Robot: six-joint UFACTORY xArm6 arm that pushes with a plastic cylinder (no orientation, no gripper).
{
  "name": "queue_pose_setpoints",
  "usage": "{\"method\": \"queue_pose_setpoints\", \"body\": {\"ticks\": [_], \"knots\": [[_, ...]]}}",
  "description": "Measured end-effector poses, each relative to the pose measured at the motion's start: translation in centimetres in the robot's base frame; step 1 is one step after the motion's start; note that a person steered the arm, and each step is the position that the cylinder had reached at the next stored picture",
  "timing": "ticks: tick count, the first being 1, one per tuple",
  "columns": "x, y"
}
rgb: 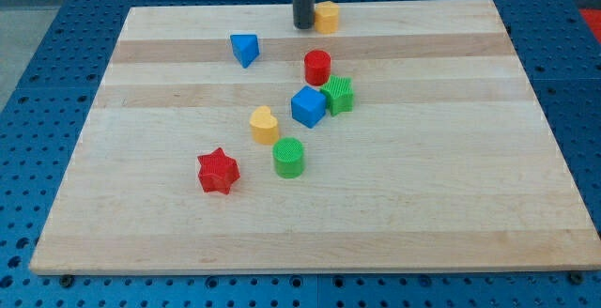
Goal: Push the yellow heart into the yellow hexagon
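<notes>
**A:** What's the setting?

**B:** A pale wooden counter (451, 205) lying on a blue perforated base (56, 7). Eight small blocks sit on the wood, all in its left and middle part.

**A:** And the hand?

**B:** There is no grasping part to be released or clenched, only a straight dark rod. My tip (304, 27) rests at the counter's top edge, near the middle of that edge.

**A:** What is closest to it?

**B:** The yellow hexagon (326, 16), just beside my tip on the view's right. Whether they touch I cannot tell.

**A:** Working outward from there?

**B:** A blue triangle (245, 49) lies below and to the left of my tip, apart from everything else. Below my tip, toward the counter's centre, is a red cylinder (317, 67). Just under that sit a green star (338, 94) and a blue cube (308, 107), side by side and touching or nearly so, the cube on the left.

**A:** Where is the yellow heart?

**B:** The yellow heart (264, 125) is near the counter's centre, left of and slightly below the blue cube, well apart from the yellow hexagon. The red, blue and green cluster lies between heart and hexagon.

**A:** And the rest?

**B:** A green cylinder (288, 158) stands just below and right of the heart. A red star (218, 171) is farthest out, toward the bottom left corner, left of the green cylinder.
</notes>
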State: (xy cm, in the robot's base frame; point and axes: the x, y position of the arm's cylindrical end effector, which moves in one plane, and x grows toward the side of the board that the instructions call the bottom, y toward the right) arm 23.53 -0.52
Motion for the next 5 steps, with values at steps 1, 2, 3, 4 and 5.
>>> {"method": "queue_pose_setpoints", "body": {"ticks": [1, 2, 3, 4, 5], "knots": [[0.0, 0.1], [0.0, 0.5], [0.0, 0.7], [0.0, -1.1], [-0.1, -7.8]]}}
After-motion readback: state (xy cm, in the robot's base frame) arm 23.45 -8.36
